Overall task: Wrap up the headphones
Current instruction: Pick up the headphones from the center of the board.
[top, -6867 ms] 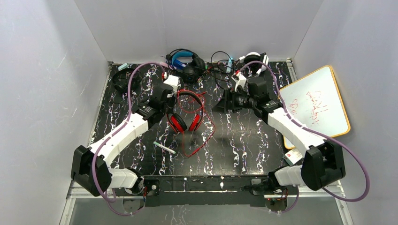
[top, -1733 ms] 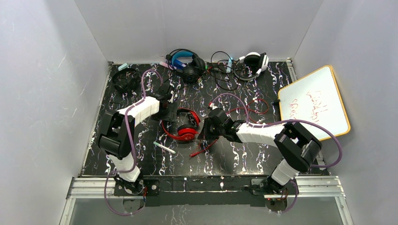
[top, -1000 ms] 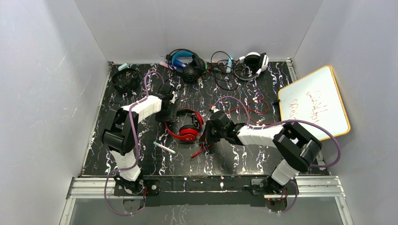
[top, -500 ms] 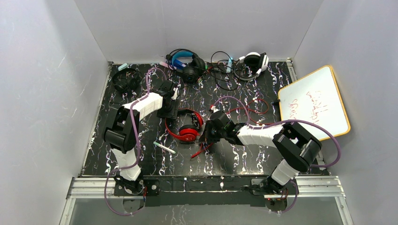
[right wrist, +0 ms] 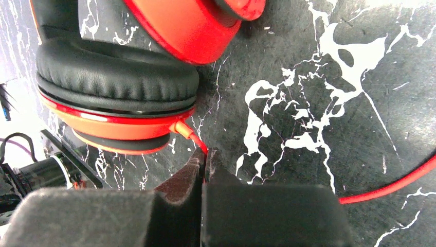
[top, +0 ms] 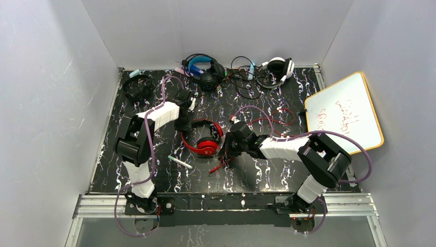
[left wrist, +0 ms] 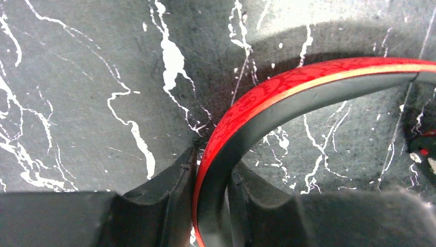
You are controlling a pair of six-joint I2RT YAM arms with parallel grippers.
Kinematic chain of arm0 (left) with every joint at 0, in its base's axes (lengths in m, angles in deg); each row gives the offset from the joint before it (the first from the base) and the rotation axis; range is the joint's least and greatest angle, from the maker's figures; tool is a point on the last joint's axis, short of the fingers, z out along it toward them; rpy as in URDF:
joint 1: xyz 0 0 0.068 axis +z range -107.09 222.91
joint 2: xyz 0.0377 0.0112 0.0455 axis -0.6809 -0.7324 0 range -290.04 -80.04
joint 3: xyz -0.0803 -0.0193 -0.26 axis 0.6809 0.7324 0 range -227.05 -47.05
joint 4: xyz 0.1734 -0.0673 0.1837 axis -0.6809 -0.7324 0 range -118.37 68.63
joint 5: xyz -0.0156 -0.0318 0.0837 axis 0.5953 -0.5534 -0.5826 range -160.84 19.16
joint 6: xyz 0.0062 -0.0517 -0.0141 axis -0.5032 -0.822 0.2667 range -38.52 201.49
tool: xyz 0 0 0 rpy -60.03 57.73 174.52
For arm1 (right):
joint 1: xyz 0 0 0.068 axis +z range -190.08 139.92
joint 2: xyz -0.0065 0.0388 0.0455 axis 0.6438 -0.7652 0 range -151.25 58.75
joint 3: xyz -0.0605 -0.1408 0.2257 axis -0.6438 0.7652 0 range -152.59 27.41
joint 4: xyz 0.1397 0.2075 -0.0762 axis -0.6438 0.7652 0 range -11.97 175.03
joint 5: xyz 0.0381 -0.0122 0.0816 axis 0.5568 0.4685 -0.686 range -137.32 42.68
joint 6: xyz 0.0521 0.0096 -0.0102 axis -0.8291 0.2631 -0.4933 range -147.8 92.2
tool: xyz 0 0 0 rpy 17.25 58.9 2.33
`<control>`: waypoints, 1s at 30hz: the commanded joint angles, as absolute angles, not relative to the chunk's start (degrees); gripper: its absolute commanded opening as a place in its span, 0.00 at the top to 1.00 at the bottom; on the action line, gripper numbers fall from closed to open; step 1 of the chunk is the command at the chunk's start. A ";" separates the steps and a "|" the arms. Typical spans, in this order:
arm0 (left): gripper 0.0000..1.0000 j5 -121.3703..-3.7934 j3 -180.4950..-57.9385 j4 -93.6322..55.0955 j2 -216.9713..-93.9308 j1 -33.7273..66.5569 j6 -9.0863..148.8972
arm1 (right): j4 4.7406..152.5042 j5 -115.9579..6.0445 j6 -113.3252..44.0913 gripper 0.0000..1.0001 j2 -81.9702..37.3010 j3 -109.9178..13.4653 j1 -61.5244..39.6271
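On tabletop point(top: 257, 170), red headphones point(top: 203, 140) lay near centre, between both arms. Clenched left jaws pinched headband point(left wrist: 288, 86) edgewise. Clenched right jaws gripped red cable point(right wrist: 191, 136) just beside earcup point(right wrist: 115, 72), where it left cup.

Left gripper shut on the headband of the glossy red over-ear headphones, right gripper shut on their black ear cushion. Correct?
No. The right wrist view shows the right gripper shut on the thin red cable where it leaves the earcup, not on the black ear cushion. The left gripper is shut on the headband of the glossy red over-ear headphones, as stated.
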State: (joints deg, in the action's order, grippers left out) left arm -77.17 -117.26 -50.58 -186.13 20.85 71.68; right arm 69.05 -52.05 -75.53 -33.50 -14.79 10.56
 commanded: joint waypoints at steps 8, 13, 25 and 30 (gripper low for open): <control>1.00 -77.26 -117.15 -51.40 -182.79 21.03 72.18 | 73.42 -48.69 -72.52 0.99 -29.55 -16.04 10.28; 1.00 -80.37 -113.74 -47.83 -173.43 20.96 69.59 | 75.95 -48.34 -68.61 0.75 -25.60 -17.59 10.19; 1.00 -87.48 -113.29 -52.51 -159.40 20.94 60.04 | 66.41 -49.82 -59.76 0.11 -8.95 -11.70 10.16; 1.00 -94.00 -114.39 -56.04 -156.56 21.01 52.34 | 69.87 -48.48 -58.42 0.01 -7.90 -14.40 10.20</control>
